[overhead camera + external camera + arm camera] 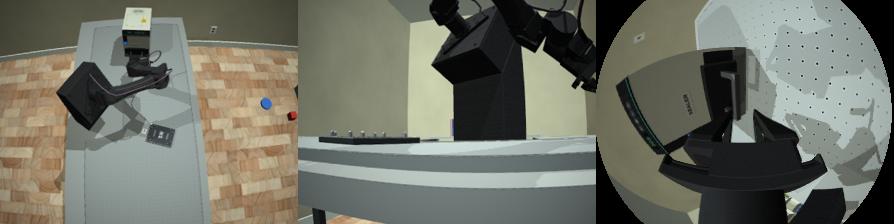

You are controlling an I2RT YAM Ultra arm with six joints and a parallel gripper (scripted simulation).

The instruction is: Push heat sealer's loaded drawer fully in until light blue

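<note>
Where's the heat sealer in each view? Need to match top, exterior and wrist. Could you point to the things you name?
Top: heat sealer (137, 19) (671, 100) at upper centre, blue light showing on its front.
Exterior: not in the picture.
Wrist: left of centre, tilted, drawer handle (736, 95) facing the gripper (136, 59) (743, 113).
Landmark: the black arm (132, 87) (524, 28) (743, 165), partly in all three.
</note>
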